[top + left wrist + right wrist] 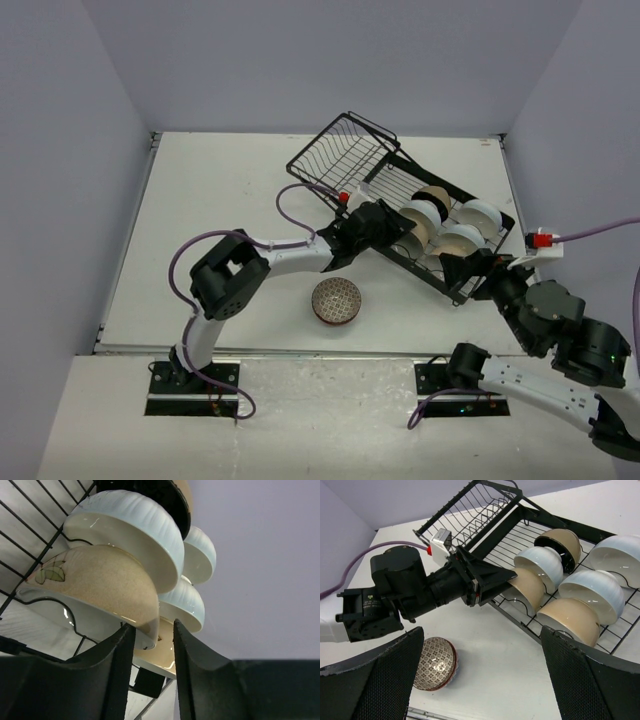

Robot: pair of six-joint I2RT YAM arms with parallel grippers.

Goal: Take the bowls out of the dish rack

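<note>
The black wire dish rack point(345, 122) lies at an angle at the back right of the table. Several bowls stand on edge in its long tray: white ones point(480, 212), tan ones point(455, 243) and a tan one with a black inside point(435, 195). My left gripper point(153, 625) straddles the rim of the nearest tan bowl point(100, 580), its jaws narrowed, with a small gap still showing at the right finger. My right gripper point(481, 630) hangs wide open and holds nothing, near the rack's front corner. A brown patterned bowl point(336, 300) sits upright on the table.
The rack's raised wire basket section point(480, 510) stands behind the left arm. The patterned bowl point(436, 662) lies below and between the two arms, close to the table's front edge point(300, 348). Walls enclose the table on three sides.
</note>
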